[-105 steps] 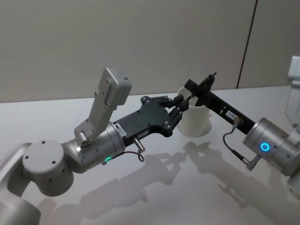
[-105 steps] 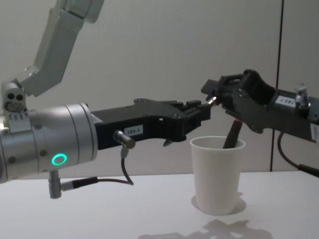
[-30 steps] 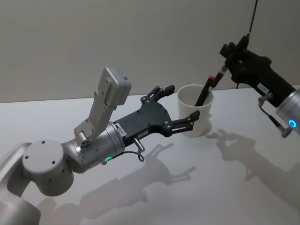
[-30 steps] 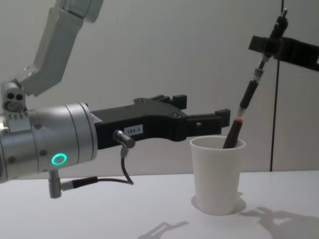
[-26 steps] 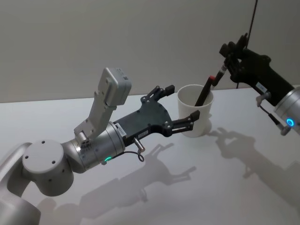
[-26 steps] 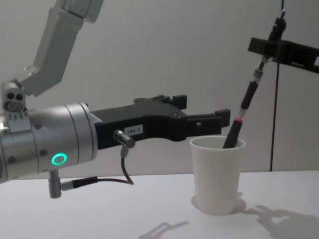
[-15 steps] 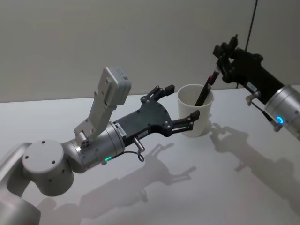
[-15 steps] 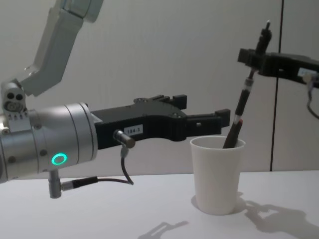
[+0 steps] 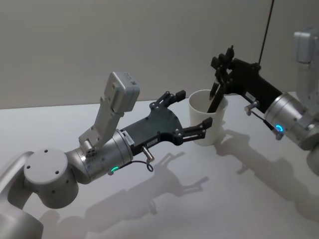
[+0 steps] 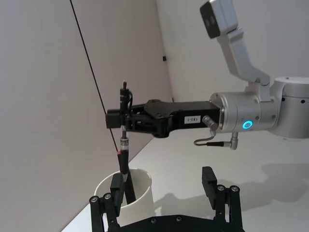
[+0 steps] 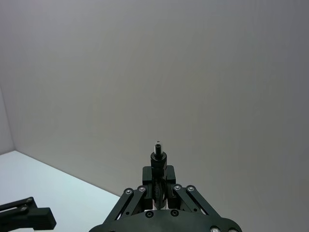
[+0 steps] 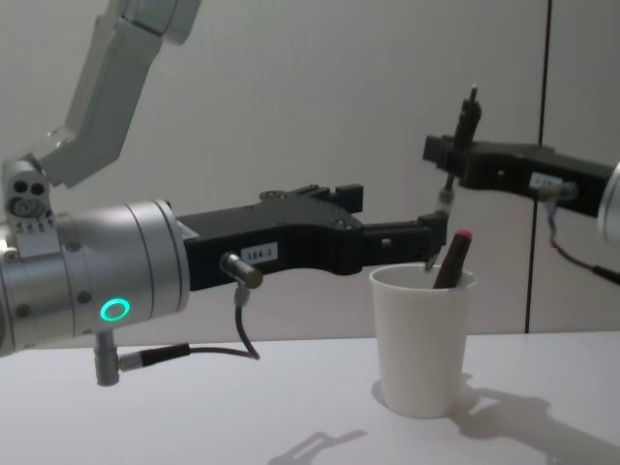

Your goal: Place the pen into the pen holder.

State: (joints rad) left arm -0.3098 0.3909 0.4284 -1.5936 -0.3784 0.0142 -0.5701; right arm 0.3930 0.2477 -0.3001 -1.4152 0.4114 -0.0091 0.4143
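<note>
The pen holder, a white paper cup [image 9: 209, 127] [image 12: 422, 339] [image 10: 137, 193], stands on the table. My right gripper [image 9: 223, 69] [image 12: 453, 150] [image 10: 123, 116] [image 11: 158, 186] is shut on a slim black pen [image 9: 218, 92] [image 12: 445, 199] [image 10: 123, 142] [image 11: 158, 157], held nearly upright above the cup with its lower end at the cup's mouth. A thicker dark pen with a red tip [image 12: 452, 260] leans inside the cup. My left gripper [image 9: 193, 108] [image 12: 395, 211] [image 10: 161, 179] is open at rim height, one finger in front of the cup's side.
The pale table [image 9: 199, 189] stretches around the cup, with arm shadows on it. A plain wall with a dark vertical seam [image 9: 266, 25] stands behind. My left arm's forearm [image 9: 99, 159] lies low across the table's left half.
My right gripper has carried the slim pen left and down, from high right of the cup to over its mouth. The left arm, the cup and the red-tipped pen have stayed put.
</note>
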